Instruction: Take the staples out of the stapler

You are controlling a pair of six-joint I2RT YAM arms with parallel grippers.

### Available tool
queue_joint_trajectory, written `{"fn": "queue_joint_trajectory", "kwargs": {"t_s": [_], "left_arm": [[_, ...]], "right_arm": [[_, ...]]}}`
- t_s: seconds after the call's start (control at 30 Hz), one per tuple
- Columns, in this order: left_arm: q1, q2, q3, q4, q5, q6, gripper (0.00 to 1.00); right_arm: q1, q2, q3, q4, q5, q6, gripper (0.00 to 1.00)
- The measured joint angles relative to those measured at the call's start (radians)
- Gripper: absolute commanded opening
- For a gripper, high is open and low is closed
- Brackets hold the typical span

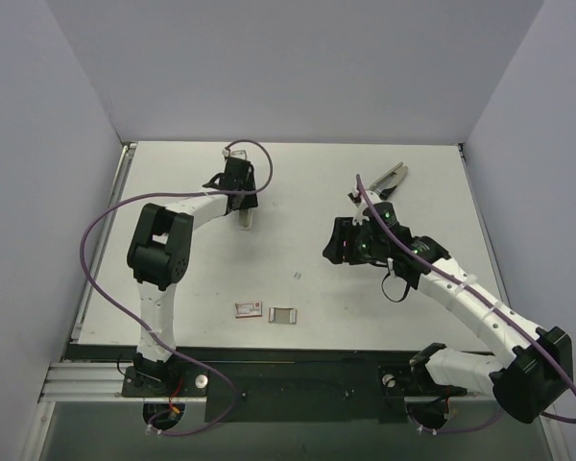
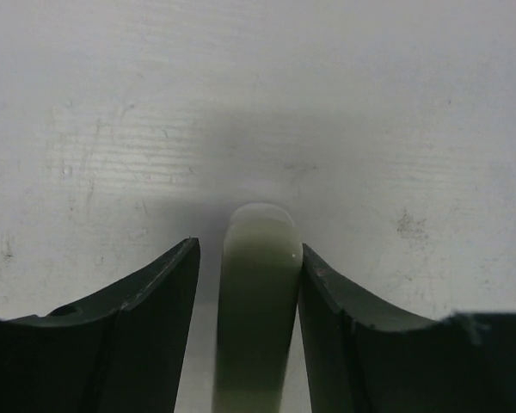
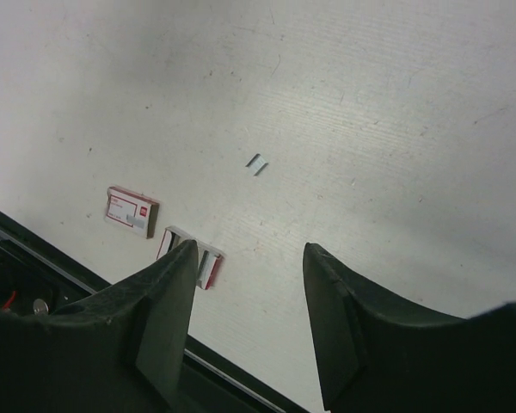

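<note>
Fingers (image 2: 138, 335) of the left gripper (image 2: 249, 243) stand on either side of the stapler shell (image 2: 256, 292), a pale grey-green bar with a rounded end that lies on the white table (image 2: 258, 86). On the right of the wrist view the finger touches the shell's edge. On the left a strip of table shows between finger and shell, so the jaws are parted around it and not clamped. From above, this gripper points down at the far middle-left of the table, with the shell showing just on its near side. The left arm (image 1: 158, 250) runs back from there over a black elbow to its base at the near edge

The right gripper (image 3: 251, 245) hangs above the table with its two fingers wide apart and nothing between them. Below it in the wrist view a short silvery strip (image 3: 256, 163) lies alone on bare table. Nearer the front edge is a small red-and-white box (image 3: 132, 211), with a second red-edged box piece (image 3: 208, 260) just beside it, partly hidden behind one finger. From above, this gripper sits right of the table's middle. The stapler inner bar (image 1: 391, 179), black and silver, lies beyond the right wrist toward the far right of the table, its two limbs spread in a narrow V. It is well apart from the shell and clear of the right fingers. The white right arm (image 1: 480, 307) slants back to its base at the near right, and a purple cable (image 1: 106, 230) loops along each arm
</note>
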Motion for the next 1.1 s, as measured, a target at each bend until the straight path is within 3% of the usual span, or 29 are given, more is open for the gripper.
{"fn": "queue_joint_trajectory", "kwargs": {"t_s": [0.03, 0.1, 0.23, 0.57, 0.67, 1.1], "left_arm": [[-0.001, 0.0, -0.008, -0.008, 0.008, 0.002, 0.71], [-0.002, -0.002, -0.027, -0.023, 0.022, 0.004, 0.76], [-0.003, -0.032, -0.05, -0.05, 0.037, 0.006, 0.79], [-0.018, -0.218, -0.068, -0.097, 0.045, 0.003, 0.82], [-0.041, -0.303, -0.086, -0.103, 0.045, 0.002, 0.82], [-0.193, -0.649, -0.254, -0.151, 0.074, 0.002, 0.83]], "right_arm": [[0.0, -0.001, 0.011, -0.003, 0.001, 0.001, 0.51], [0.0, -0.003, 0.033, -0.009, 0.003, 0.002, 0.53], [0.0, -0.004, 0.087, -0.031, 0.009, 0.002, 0.56], [-0.029, 0.019, 0.213, -0.092, 0.067, 0.037, 0.61], [-0.075, 0.055, 0.256, -0.1, 0.097, 0.067, 0.66], [-0.302, 0.326, 0.387, -0.122, 0.247, 0.175, 0.69]]}}
